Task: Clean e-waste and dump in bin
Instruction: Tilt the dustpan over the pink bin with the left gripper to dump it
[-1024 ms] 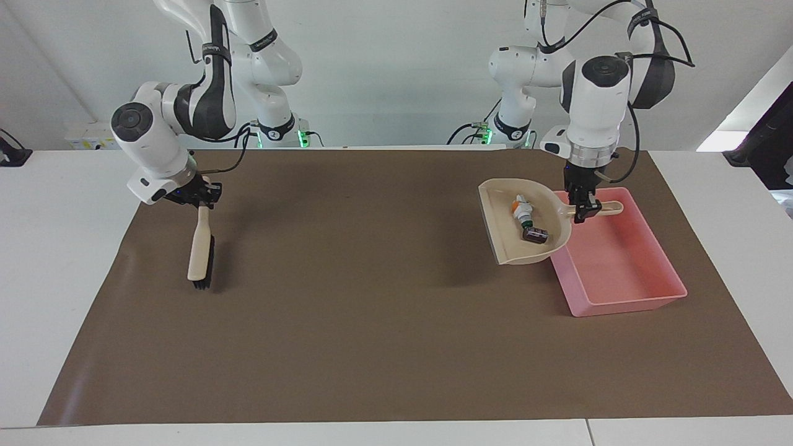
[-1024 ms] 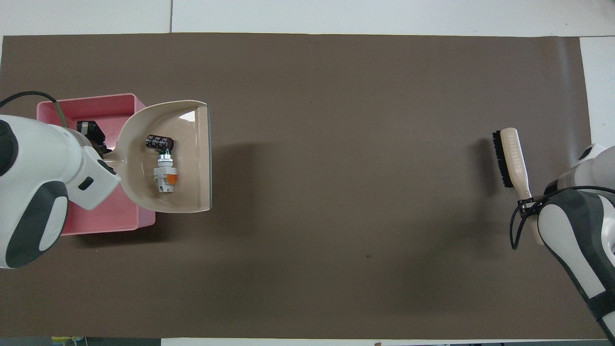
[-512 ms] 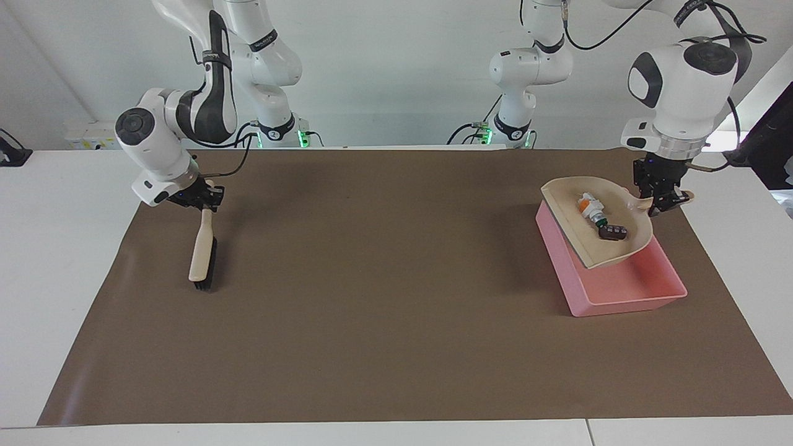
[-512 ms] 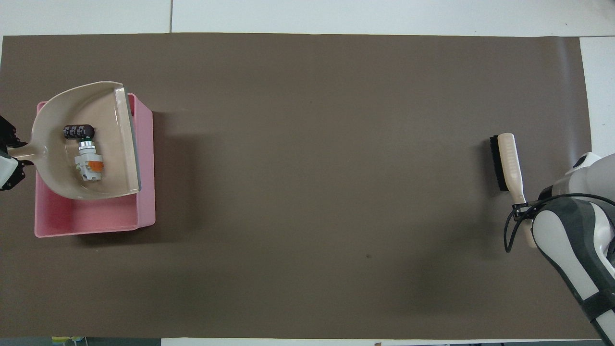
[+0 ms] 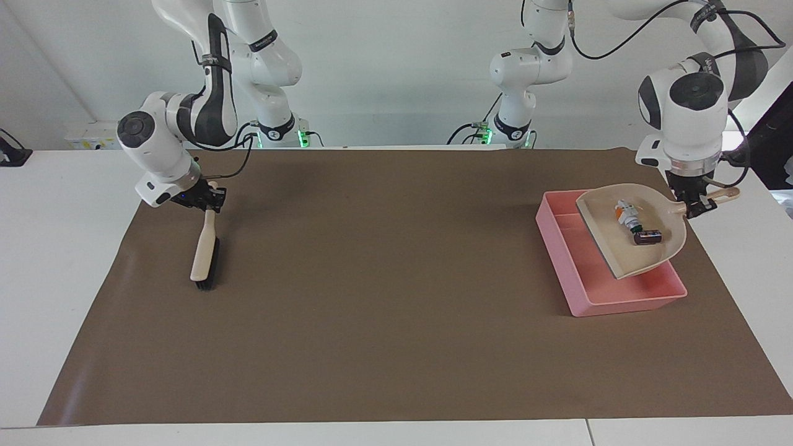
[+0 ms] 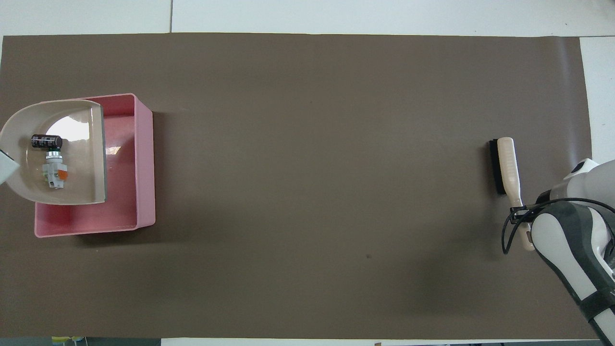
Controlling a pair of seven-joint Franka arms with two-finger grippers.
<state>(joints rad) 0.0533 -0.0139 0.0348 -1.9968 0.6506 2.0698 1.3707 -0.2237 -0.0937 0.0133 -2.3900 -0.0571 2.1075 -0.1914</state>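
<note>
The left gripper (image 5: 694, 208) has carried the dustpan (image 5: 626, 254) farther toward the left arm's end, so it now overhangs the pink bin (image 5: 595, 291) (clamped by its handle, tilted). Both e-waste pieces, white (image 5: 626, 214) and dark (image 5: 648, 236), lie in the pan. The right gripper (image 5: 207, 201) grips the brush (image 5: 203, 254), bristles on the brown mat (image 5: 384, 279).
</note>
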